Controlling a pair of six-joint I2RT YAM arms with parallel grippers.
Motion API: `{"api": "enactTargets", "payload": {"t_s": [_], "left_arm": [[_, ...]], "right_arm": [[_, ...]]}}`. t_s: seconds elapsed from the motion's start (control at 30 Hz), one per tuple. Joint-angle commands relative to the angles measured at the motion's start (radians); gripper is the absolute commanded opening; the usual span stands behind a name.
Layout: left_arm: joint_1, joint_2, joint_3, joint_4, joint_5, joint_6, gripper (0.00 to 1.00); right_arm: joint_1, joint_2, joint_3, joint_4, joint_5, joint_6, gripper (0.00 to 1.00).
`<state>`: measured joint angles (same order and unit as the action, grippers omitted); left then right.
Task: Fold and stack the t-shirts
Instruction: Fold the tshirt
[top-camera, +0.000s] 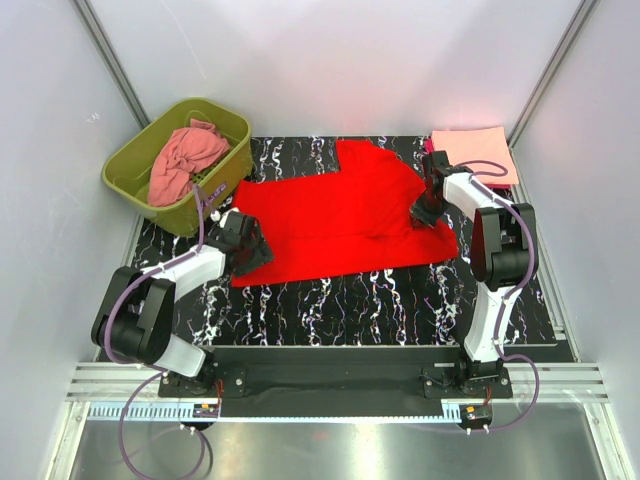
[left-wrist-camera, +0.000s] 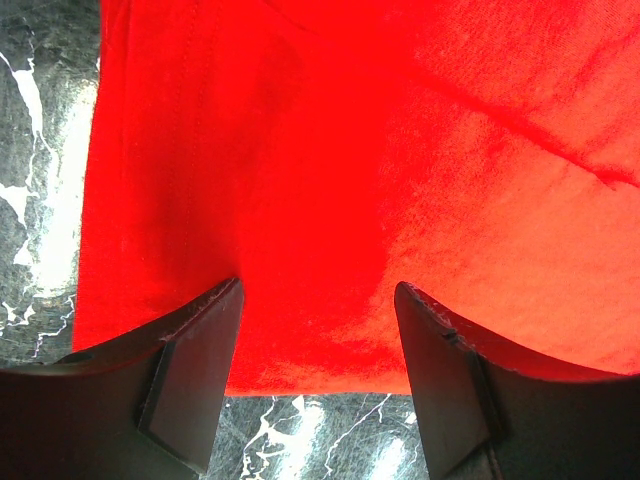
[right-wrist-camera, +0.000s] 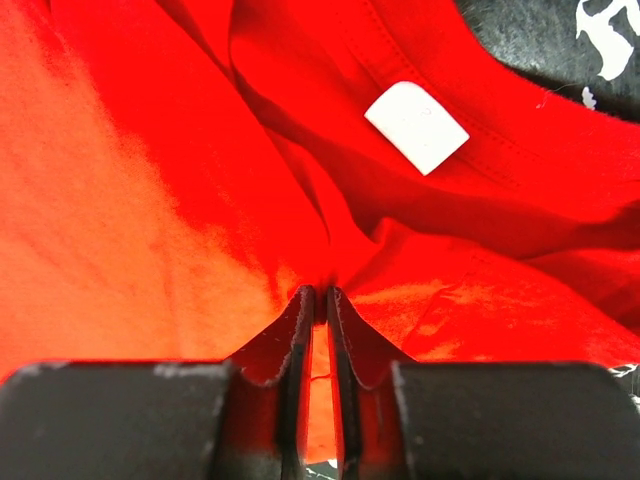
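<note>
A bright red t-shirt (top-camera: 340, 215) lies spread on the black marbled table top. My left gripper (top-camera: 245, 245) stands open at the shirt's near left edge, its fingers (left-wrist-camera: 195, 370) either side of the hem over red cloth (left-wrist-camera: 330, 200), nothing pinched. My right gripper (top-camera: 428, 205) is shut on a fold of the red shirt (right-wrist-camera: 150, 200) near the collar, beside its white label (right-wrist-camera: 417, 125). A salmon-pink t-shirt (top-camera: 185, 160) lies crumpled in the olive tub. A pale peach t-shirt (top-camera: 472, 150) lies folded at the back right, over a magenta edge (top-camera: 438, 150).
The olive-green tub (top-camera: 135, 165) stands at the back left corner of the table (top-camera: 380, 300). White walls close in both sides and the back. A metal rail (top-camera: 330, 385) runs along the near edge by the arm bases.
</note>
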<state>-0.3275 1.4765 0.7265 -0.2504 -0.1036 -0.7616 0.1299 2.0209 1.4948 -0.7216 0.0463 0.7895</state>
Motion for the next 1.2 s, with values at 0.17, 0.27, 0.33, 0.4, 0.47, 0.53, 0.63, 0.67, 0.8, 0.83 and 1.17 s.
{"api": "enactTargets", "payload": {"t_s": [0.17,0.27,0.33,0.4,0.47,0.53,0.63,0.67,0.8,0.83,1.17], "left_arm": [[0.002,-0.01,-0.013,0.025,-0.038,-0.01,0.69],[0.002,-0.008,-0.012,0.026,-0.038,-0.008,0.69],[0.002,-0.01,-0.01,0.026,-0.038,-0.01,0.69],[0.002,-0.012,-0.012,0.026,-0.038,-0.01,0.69],[0.002,-0.008,-0.012,0.028,-0.036,-0.01,0.69],[0.002,-0.01,-0.01,0.028,-0.036,-0.01,0.69],[0.002,-0.012,-0.01,0.028,-0.036,-0.011,0.69],[0.002,-0.012,-0.01,0.028,-0.036,-0.012,0.69],[0.002,-0.013,-0.01,0.026,-0.039,-0.01,0.69],[0.001,-0.012,-0.01,0.025,-0.039,-0.008,0.69],[0.002,-0.016,-0.004,0.022,-0.039,-0.008,0.69]], "right_arm": [[0.0,-0.027,0.042,-0.01,-0.017,-0.019,0.18],[0.0,-0.024,0.042,-0.012,-0.02,-0.018,0.18],[0.0,-0.025,0.042,-0.013,-0.016,-0.015,0.19],[0.0,-0.024,0.041,-0.013,-0.017,-0.016,0.2],[0.0,-0.024,0.038,-0.009,-0.022,-0.018,0.18],[0.0,-0.019,0.045,-0.016,-0.026,-0.018,0.2],[0.0,-0.019,0.048,-0.021,-0.029,-0.019,0.22],[0.002,-0.019,0.048,-0.022,-0.031,-0.019,0.22],[0.0,-0.021,0.05,-0.025,-0.031,-0.019,0.12],[0.0,-0.019,0.054,-0.029,-0.031,-0.016,0.16],[0.0,-0.011,0.055,-0.044,-0.042,-0.013,0.27]]}}
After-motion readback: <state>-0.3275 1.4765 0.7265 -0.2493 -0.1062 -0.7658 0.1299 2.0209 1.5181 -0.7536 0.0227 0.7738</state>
